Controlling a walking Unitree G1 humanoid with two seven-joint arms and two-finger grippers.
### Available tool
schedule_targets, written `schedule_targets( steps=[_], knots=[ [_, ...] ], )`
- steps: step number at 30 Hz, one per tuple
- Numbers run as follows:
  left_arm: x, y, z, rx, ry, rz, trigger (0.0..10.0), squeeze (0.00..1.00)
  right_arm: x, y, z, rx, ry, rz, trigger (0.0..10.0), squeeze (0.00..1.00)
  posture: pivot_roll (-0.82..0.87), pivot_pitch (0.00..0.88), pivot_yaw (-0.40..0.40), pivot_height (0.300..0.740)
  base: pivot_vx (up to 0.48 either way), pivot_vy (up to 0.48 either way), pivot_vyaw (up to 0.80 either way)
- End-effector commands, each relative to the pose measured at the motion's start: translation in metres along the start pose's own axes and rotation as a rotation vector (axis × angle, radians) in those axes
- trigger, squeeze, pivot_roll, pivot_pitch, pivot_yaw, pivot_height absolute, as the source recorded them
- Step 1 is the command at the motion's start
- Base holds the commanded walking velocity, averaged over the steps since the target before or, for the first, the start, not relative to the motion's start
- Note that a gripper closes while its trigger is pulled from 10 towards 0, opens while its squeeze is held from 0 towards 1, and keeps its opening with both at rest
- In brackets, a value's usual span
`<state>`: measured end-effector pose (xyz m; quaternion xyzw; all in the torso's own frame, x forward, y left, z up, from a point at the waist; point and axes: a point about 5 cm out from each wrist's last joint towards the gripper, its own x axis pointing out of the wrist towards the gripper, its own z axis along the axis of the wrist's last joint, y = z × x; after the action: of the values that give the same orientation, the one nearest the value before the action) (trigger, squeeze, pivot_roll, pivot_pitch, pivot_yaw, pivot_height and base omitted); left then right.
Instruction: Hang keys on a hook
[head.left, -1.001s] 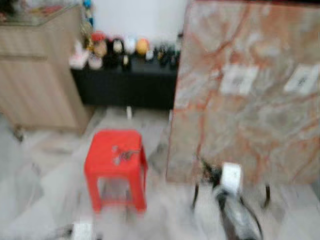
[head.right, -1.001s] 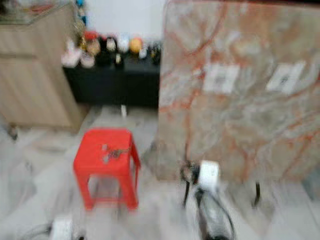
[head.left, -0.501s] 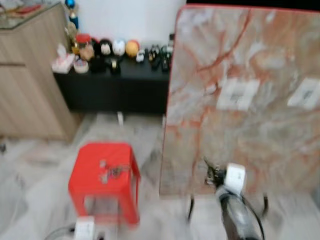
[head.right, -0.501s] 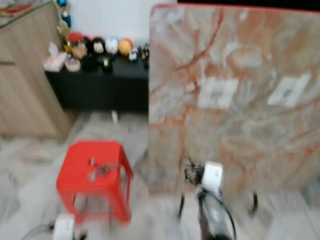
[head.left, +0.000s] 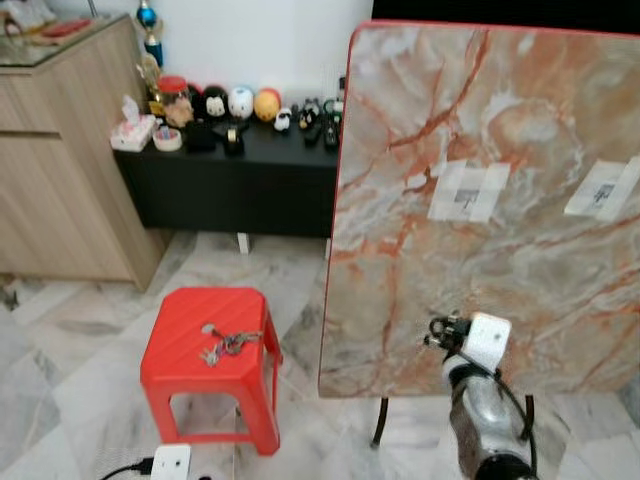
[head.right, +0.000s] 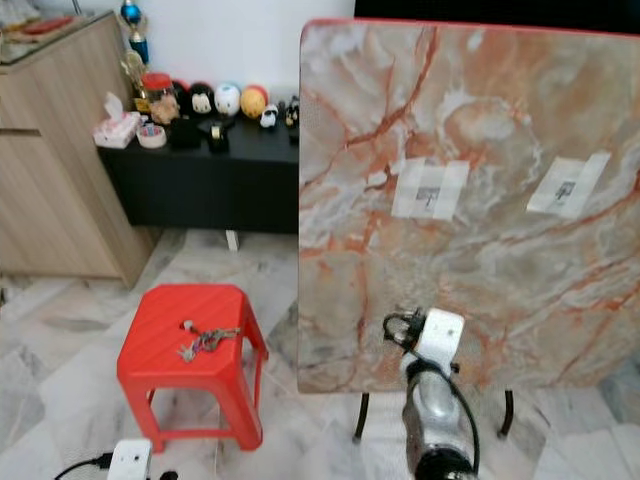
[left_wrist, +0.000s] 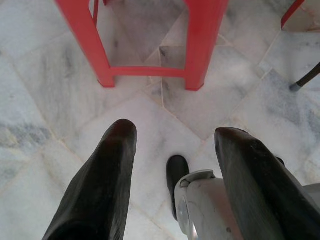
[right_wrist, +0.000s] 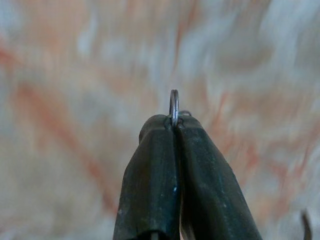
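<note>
Marble flooring runs under a red stool (head.left: 210, 345), well off to the left of the right gripper (right_wrist: 174, 120). That pincer is pinched fully together on a key ring (right_wrist: 174, 106), raised before the upended marble tabletop (head.left: 490, 190). Since a second ago the head views have steadied and sharpened, so aiming at a hook (head.left: 462, 200) looks feasible. Another bunch of keys (head.left: 228, 345) lies on the stool. The left gripper (left_wrist: 172, 150) hangs spread apart and empty above the floor.
</note>
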<state>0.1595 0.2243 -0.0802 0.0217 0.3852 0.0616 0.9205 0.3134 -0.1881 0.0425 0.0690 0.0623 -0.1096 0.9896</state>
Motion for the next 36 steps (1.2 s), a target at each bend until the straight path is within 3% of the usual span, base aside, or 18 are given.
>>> schedule_targets(
  steps=[1, 4, 12, 23, 36],
  knots=[
    [-0.001, -0.002, -0.003, -0.001, 0.012, -0.002, 10.0, 0.00, 0.007, -0.003, 0.016, -0.026, -0.067, -0.019, 10.0, 0.00, 0.08, 0.000, -0.088, 0.740, 0.000, 0.000, 0.00],
    [0.000, -0.003, -0.003, -0.001, 0.009, -0.003, 10.0, 0.00, 0.013, -0.004, 0.035, -0.165, -0.151, -0.033, 10.0, 0.00, 0.08, 0.000, -0.085, 0.740, 0.000, 0.000, 0.00],
    [0.000, -0.003, -0.002, -0.003, 0.007, -0.003, 10.0, 0.00, 0.020, 0.003, 0.071, -0.407, -0.334, -0.078, 10.0, 0.00, 0.08, 0.000, -0.085, 0.740, 0.000, 0.000, 0.00],
    [0.000, -0.004, -0.002, -0.010, 0.004, 0.000, 10.0, 0.00, 0.025, 0.006, 0.083, -0.528, -0.396, -0.139, 10.0, 0.00, 0.08, 0.000, -0.087, 0.740, 0.000, 0.000, 0.00],
    [0.000, -0.006, -0.001, -0.015, 0.004, 0.000, 10.0, 0.00, 0.035, 0.011, 0.086, -0.618, -0.339, -0.116, 10.0, 0.00, 0.07, 0.000, -0.086, 0.740, 0.000, 0.000, 0.00]
  ],
)
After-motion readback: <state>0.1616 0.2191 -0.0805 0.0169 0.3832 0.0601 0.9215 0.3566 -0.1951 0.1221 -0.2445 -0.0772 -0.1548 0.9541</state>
